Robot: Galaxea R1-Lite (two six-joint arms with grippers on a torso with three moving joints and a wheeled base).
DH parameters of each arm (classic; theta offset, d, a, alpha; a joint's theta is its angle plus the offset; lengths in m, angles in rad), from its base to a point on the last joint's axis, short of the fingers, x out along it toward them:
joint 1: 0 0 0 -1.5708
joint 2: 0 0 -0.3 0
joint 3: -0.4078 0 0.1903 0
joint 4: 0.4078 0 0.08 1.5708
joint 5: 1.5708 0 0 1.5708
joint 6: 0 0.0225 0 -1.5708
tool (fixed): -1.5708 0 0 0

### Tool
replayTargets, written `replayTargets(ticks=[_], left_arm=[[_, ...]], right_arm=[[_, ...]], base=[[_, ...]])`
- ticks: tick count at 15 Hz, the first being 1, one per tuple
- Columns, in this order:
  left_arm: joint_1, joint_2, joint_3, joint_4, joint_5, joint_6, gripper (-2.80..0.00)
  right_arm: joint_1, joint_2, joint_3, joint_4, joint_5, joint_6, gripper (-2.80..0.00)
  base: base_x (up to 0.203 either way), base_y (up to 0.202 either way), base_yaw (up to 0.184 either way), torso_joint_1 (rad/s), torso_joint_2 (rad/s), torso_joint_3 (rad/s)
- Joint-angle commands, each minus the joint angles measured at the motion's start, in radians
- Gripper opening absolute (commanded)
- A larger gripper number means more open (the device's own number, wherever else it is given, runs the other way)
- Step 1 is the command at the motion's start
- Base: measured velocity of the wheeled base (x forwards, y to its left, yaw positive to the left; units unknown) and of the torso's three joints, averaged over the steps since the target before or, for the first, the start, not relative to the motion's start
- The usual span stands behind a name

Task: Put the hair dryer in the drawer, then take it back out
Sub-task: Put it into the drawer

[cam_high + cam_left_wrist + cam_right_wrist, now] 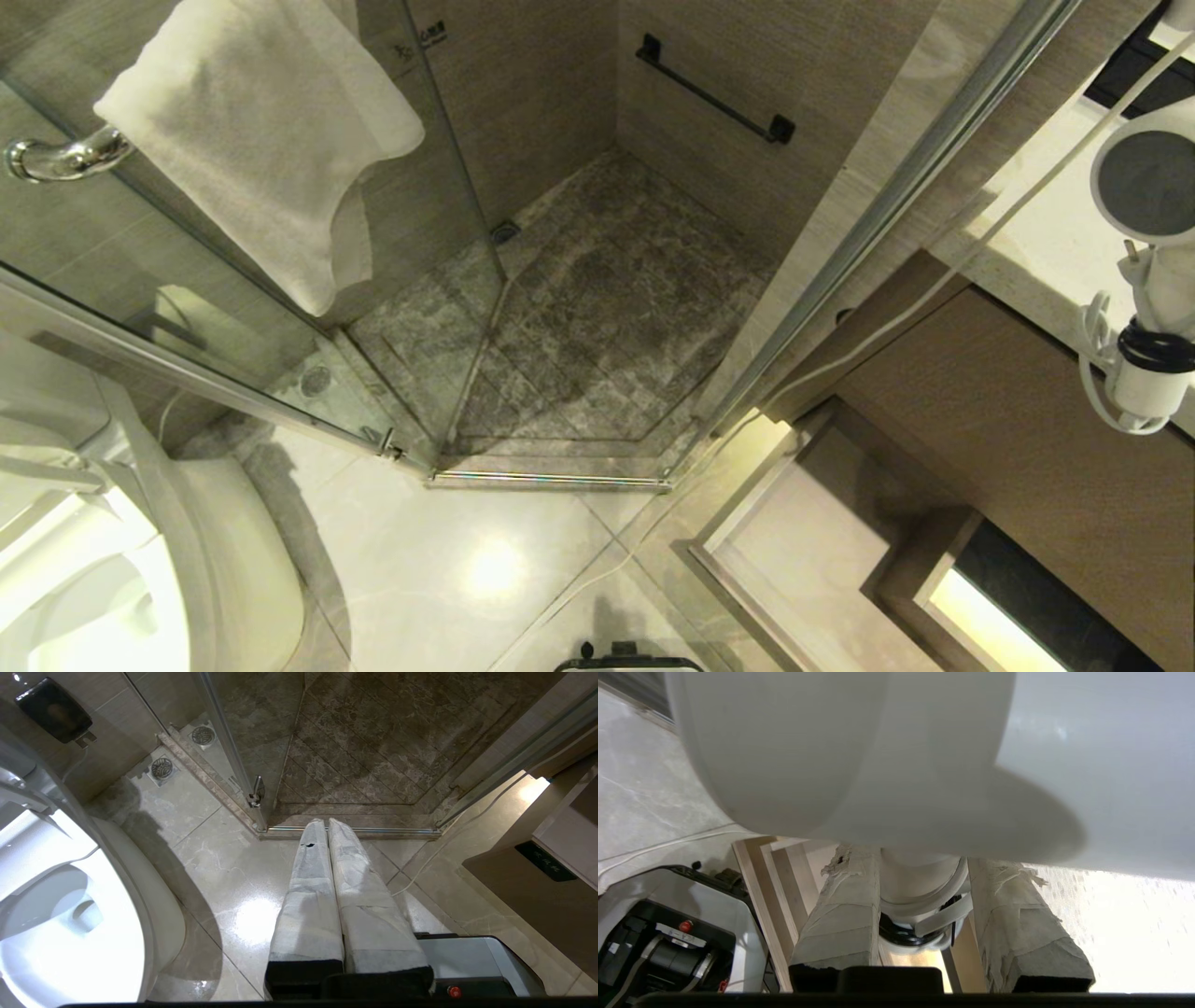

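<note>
The white hair dryer [1146,182] hangs in the air at the far right of the head view, its round dark grey end facing me and its handle with the coiled cord [1144,378] pointing down. In the right wrist view its barrel [878,751] fills the top. My right gripper [924,861] is shut on its handle, one taped finger on each side. The drawer [808,537] stands pulled open below, its pale inside showing; its brown front with the dark label shows as well [509,896]. My left gripper [327,822] is shut and empty above the floor.
A toilet [103,579] stands at the left. A glass shower enclosure [560,308] lies ahead, with a white towel [261,131] on its door handle. Another white cord [934,294] runs down to the floor. A pale counter [1036,233] tops the cabinet at the right.
</note>
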Motion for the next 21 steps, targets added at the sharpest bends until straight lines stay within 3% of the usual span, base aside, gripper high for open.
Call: replayTargets(ticks=[1,5,18,21], left_arm=[[0.000,0.002,0.000,0.000,-0.001,-0.001,-2.80],[0.000,0.002,0.000,0.000,-0.001,0.000,-2.80],[0.000,0.002,0.000,0.001,-0.001,-0.001,-2.80],[0.000,0.002,0.000,0.001,0.001,-0.001,-2.80]], right_arm=[[-0.007,-0.002,-0.009,-0.002,0.020,-0.012,-2.80],[-0.011,-0.048,-0.003,0.007,0.025,-0.123,-2.80],[-0.024,-0.064,-0.039,-0.006,-0.010,-0.132,-2.80],[-0.053,-0.024,-0.098,0.002,-0.031,-0.259,-2.80]], base=[[0.000,0.000,0.000,0.000,0.00,0.000],[0.000,0.000,0.000,0.000,0.00,0.000],[0.000,0.000,0.000,0.000,0.00,0.000],[0.000,0.000,0.000,0.000,0.00,0.000]])
